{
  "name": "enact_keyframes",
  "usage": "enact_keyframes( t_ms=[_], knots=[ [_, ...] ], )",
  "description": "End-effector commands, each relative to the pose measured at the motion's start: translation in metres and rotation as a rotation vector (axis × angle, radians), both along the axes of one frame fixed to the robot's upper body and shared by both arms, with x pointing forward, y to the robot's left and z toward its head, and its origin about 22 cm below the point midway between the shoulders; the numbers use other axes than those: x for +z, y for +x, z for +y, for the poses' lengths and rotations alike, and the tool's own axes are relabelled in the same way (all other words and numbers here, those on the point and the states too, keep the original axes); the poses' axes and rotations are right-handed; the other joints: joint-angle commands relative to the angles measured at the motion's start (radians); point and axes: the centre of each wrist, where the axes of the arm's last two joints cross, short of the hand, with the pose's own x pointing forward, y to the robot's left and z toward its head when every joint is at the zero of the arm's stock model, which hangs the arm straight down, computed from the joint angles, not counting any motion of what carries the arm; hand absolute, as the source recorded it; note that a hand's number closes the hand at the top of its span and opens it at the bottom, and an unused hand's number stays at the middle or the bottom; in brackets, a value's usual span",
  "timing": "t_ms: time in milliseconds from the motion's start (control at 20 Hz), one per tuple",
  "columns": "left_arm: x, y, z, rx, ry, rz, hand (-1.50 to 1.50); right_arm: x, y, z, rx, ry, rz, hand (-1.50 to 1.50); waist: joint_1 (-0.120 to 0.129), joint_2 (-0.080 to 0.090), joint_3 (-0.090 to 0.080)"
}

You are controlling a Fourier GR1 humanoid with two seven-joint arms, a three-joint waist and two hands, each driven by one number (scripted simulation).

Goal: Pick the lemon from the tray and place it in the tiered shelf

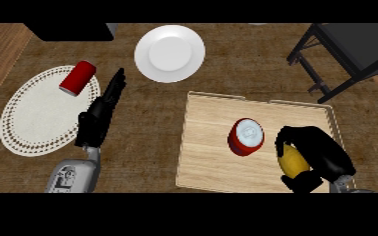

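Observation:
The yellow lemon (pixel 293 160) lies at the right side of the wooden tray (pixel 210 140), and my right hand (pixel 321 152) is curled round it, hiding most of it. The dark tiered shelf (pixel 339 55) stands at the far right, beyond the tray's back corner. My left hand (pixel 100 115) rests left of the tray with fingers straight, pointing away from me, holding nothing.
A red can with a silvery-white lid (pixel 246 136) stands on the tray just left of the lemon. A white plate (pixel 170 53) sits behind the tray. A red can (pixel 77 77) lies on a white round mat (pixel 44 110) at the left.

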Motion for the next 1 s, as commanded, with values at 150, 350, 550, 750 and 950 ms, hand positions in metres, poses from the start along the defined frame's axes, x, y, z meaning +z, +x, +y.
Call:
enact_keyframes(
  t_ms=[150,350,550,750,950],
  knots=[
    [-0.001,-0.010,-0.002,0.007,0.000,0.004,0.00,0.000,-0.065,-0.056,0.037,0.006,-0.027,1.50,-0.011,-0.002,0.001],
    [-0.017,-0.005,0.014,-0.001,-0.024,-0.001,0.00,0.001,-0.050,-0.068,0.011,0.065,-0.045,1.50,-0.003,0.001,0.000],
    [0.008,0.002,0.016,0.008,-0.013,0.002,0.00,0.013,-0.058,-0.066,-0.026,0.301,-0.137,1.50,-0.010,-0.001,0.001],
    [0.005,0.000,0.019,0.010,0.000,0.004,0.00,0.040,-0.070,-0.078,-0.042,0.519,-0.242,1.50,-0.017,-0.004,0.000],
    [0.011,-0.005,0.010,0.005,-0.006,-0.001,0.00,0.089,-0.093,-0.078,-0.056,0.516,-0.322,1.50,-0.012,-0.003,0.000]
  ],
)
